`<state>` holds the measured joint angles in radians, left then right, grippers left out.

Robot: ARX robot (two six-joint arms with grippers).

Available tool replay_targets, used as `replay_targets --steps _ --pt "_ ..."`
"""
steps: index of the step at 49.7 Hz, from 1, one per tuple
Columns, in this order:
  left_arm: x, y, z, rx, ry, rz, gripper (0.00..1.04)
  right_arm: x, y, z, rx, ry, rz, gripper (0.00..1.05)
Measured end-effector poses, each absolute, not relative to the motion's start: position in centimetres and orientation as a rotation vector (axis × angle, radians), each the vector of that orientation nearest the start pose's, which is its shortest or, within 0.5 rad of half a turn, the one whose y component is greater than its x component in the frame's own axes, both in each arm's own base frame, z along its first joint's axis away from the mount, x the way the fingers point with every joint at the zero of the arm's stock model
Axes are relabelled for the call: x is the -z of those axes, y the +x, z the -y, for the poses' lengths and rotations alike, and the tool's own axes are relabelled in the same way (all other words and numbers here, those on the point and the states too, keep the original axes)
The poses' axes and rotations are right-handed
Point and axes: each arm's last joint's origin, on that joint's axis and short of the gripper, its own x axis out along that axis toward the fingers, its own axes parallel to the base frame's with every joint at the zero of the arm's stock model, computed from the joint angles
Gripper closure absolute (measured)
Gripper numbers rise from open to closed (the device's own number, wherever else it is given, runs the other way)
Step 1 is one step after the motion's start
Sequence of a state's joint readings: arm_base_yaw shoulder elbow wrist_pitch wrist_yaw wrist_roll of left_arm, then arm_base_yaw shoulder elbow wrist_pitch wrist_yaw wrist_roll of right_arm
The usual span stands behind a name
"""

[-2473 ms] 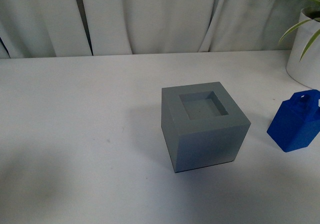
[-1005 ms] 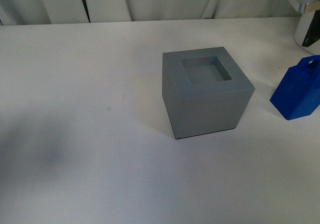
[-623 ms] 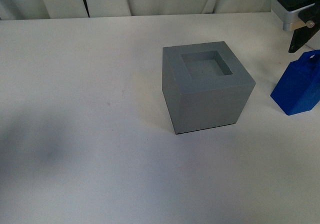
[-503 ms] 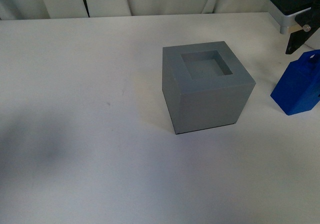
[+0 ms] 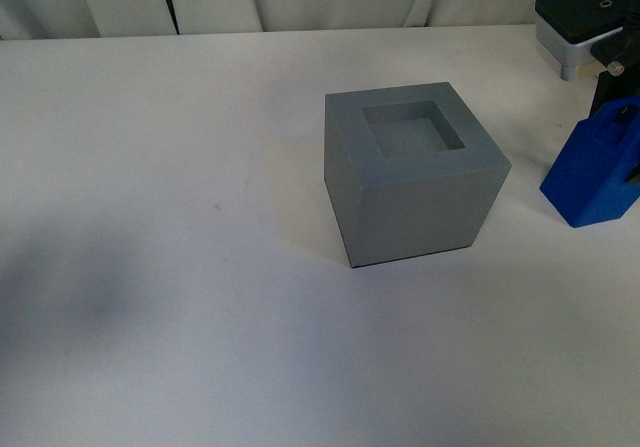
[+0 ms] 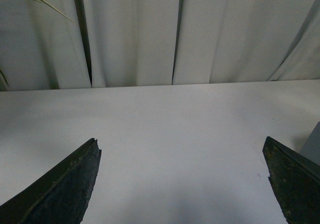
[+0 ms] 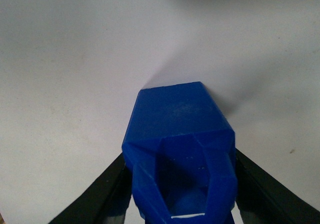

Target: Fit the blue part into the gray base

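Blue part (image 5: 598,182) upright on the table (image 5: 180,167) at the frame's right edge, right gripper (image 7: 179,194) straddling its top, fingers (image 7: 102,194) spread alongside. Gray base (image 5: 412,172) center frame, recess empty. Left gripper (image 6: 182,184) wide open, holding nothing.

Blue part (image 5: 597,177) upright on table — gray base (image 5: 412,172) near, recess empty.

Blue part (image 5: 597,179), gray base (image 5: 412,172)

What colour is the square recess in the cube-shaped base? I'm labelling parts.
Matte gray, like the rest of the gray plastic cube base; clearest in the front view.
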<state>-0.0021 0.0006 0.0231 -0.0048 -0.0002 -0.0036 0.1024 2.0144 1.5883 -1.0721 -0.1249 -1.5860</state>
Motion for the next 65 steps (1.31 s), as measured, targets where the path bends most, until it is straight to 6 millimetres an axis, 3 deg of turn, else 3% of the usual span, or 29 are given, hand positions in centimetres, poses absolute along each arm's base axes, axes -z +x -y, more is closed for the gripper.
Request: replay_targets --steps 4,20,29,40,49,65 --pt "-17.1 9.6 0.0 0.002 -0.004 0.018 0.06 -20.1 38.5 -4.3 -1.314 -1.216 -1.006 0.58" --pt "-17.1 9.6 0.0 0.002 -0.004 0.018 0.06 -24.3 38.8 -5.4 -1.308 -1.148 -0.886 0.58" --pt "-17.1 9.6 0.0 0.002 -0.004 0.018 0.06 -27.6 38.5 -7.5 -1.326 -1.161 -0.786 0.58" --pt "-17.1 9.6 0.0 0.002 -0.004 0.018 0.06 -30.7 37.7 -11.8 -1.378 -1.187 -0.673 0.58" --pt "-17.1 9.6 0.0 0.002 -0.004 0.018 0.06 -29.9 37.5 -14.5 -1.445 -1.204 -0.674 0.58" --pt "-17.1 9.6 0.0 0.002 -0.004 0.018 0.06 -28.7 37.5 -16.0 -1.486 -1.222 -0.699 0.58"
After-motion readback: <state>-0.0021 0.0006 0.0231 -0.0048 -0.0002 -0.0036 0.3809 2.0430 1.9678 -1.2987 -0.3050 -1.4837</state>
